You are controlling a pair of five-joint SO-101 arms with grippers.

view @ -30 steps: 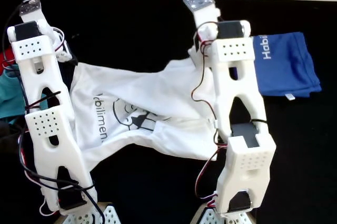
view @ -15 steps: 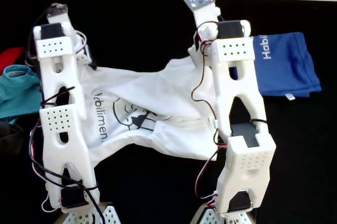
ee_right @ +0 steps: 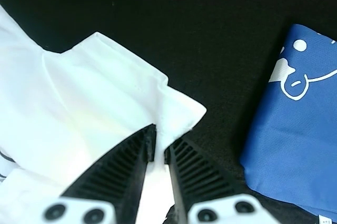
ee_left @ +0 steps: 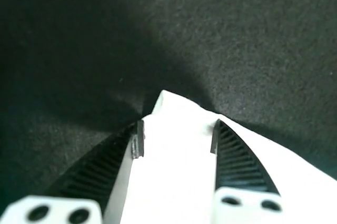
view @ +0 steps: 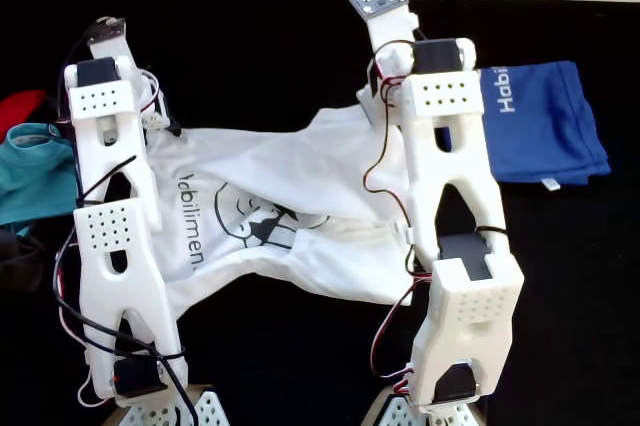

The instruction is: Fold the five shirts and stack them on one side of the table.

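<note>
The white shirt [view: 270, 196] lies rumpled across the middle of the counter [view: 250, 46], between the two arms. The right gripper [ee_right: 159, 148] is pressed together on a corner of it, near the folded blue shirt [view: 540, 126] at the counter's right edge. The left gripper [ee_left: 176, 140] is spread, with a white corner between its jaws but not pinched. If the right arm pulls now, the loose side would likely drag and bunch, or the cloth could ride onto the blue shirt. The arms hide much of the white shirt from above, so sleeve and hem are hard to tell apart. A teal shirt [view: 35, 171] and a red shirt [view: 20, 106] are cut off at the left edge
</note>
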